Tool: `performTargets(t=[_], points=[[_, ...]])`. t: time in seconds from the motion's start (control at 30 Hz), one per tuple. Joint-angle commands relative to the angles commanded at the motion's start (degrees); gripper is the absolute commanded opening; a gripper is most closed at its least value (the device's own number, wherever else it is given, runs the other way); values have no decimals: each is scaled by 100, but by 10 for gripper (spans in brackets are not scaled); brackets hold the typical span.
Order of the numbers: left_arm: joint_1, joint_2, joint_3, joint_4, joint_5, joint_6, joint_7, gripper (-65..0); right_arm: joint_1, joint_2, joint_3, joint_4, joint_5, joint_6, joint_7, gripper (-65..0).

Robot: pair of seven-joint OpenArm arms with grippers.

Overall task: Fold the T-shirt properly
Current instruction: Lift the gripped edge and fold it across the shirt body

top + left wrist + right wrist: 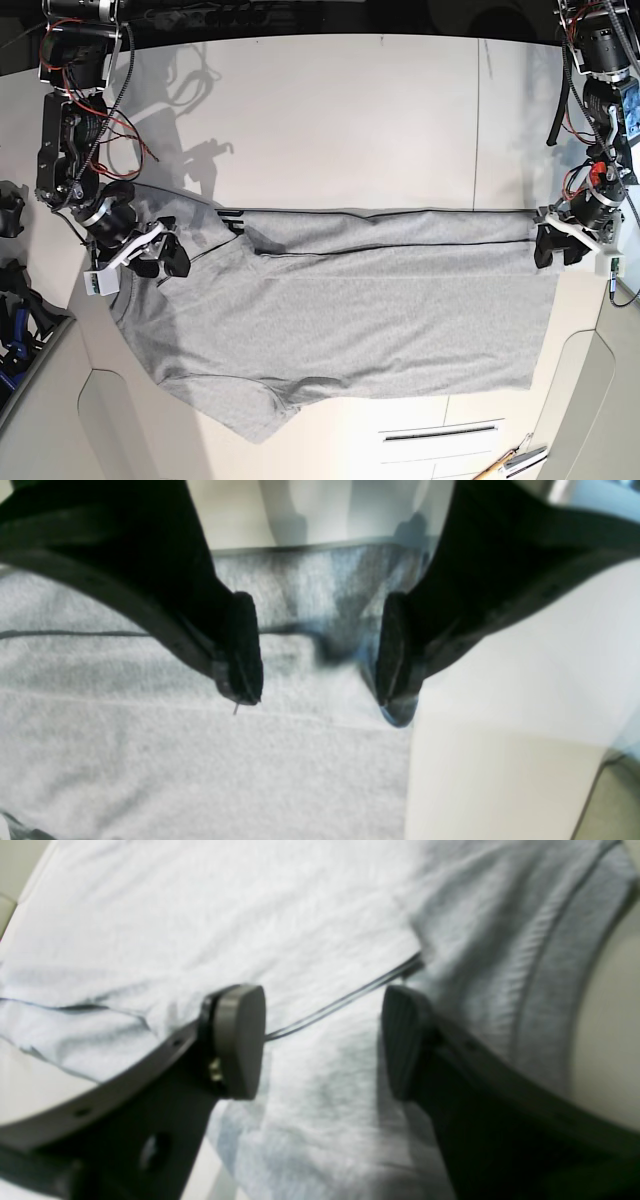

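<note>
The light grey T-shirt (340, 320) lies flat on the white table (350, 130), neck to the left and hem to the right. Its far edge is folded over toward me, and a bit of black print (232, 220) shows at that fold. My right gripper (165, 260) is open just above the cloth beside the ribbed collar (550, 965), with nothing between its pads (240, 1040). My left gripper (549, 249) is open over the shirt's far right hem corner (320, 595), and its fingertips (245, 650) are just above the cloth, holding nothing.
The table's right edge with a gap lies under my left arm (590, 200). Loose tools (512, 462) lie at the bottom right. Dark clamps (12, 215) sit off the left edge. A vertical seam (476, 120) runs through the table's far right.
</note>
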Motion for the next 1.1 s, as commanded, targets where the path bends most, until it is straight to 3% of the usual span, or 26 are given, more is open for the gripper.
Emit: performTargets(t=[0.07, 0.2, 0.3, 0.37, 0.5, 0.67, 0.97, 1.1], points=[[4, 0, -258, 7, -225, 0, 197, -258, 0, 0, 321, 96, 2, 0, -125, -288], [17, -13, -798, 7, -1272, 0, 1139, -258, -2, 11, 1233, 146, 352, 2, -713, -288], [44, -13, -874, 7, -1506, 0, 1539, -258, -85, 31, 1808, 146, 704, 4, -1005, -288], [140, -11, -874, 7, -1497, 0, 1532, -255, -291, 63, 2035, 144, 745, 0, -1021, -288], [352, -11, -874, 0, -1331, 0, 1504, -185, -898, 144, 2090, 144, 1064, 0, -1023, -288], [496, 4, -872, 0, -793, 152, 1182, -185, -1484, 133, 2087, 144, 1322, 0, -1003, -288], [474, 87, -872, -538, -708, 187, 662, -185, -1482, 87, 1759, 142, 1615, 20, -981, -287], [461, 101, -872, -848, -756, 183, 461, -185, -1475, 28, 1458, 142, 1611, 20, -750, -288]])
